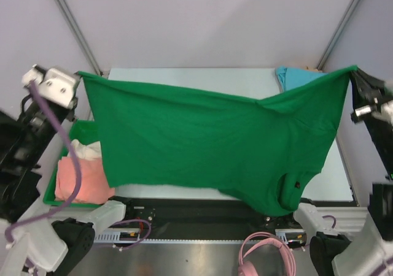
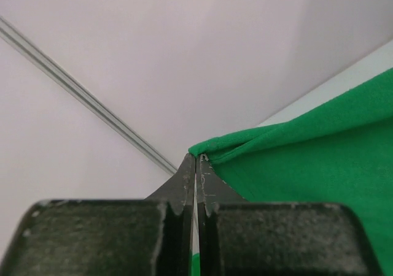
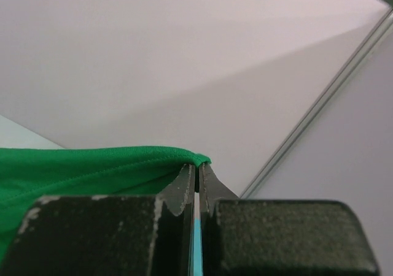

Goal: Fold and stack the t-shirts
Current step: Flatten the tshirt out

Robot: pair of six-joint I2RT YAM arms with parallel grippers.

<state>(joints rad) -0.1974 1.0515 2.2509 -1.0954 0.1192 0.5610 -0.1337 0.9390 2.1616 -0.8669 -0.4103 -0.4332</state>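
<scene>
A green t-shirt (image 1: 209, 141) hangs stretched in the air between both grippers, above the table. My left gripper (image 1: 78, 75) is shut on its left corner; in the left wrist view the cloth (image 2: 319, 147) runs off to the right from the gripper (image 2: 196, 159). My right gripper (image 1: 355, 70) is shut on the right corner; in the right wrist view the cloth (image 3: 92, 165) runs off to the left from the gripper (image 3: 197, 167). The shirt's lower right part, with the neck hole (image 1: 288, 187), sags toward the table's front edge. A blue t-shirt (image 1: 295, 76) lies at the back right, mostly hidden.
A green bin (image 1: 77, 132) at the left holds pink (image 1: 83, 181) and white (image 1: 86, 148) garments. The pale table (image 1: 184, 75) lies under the shirt. Pink headphones (image 1: 264, 251) lie in front of the arm bases.
</scene>
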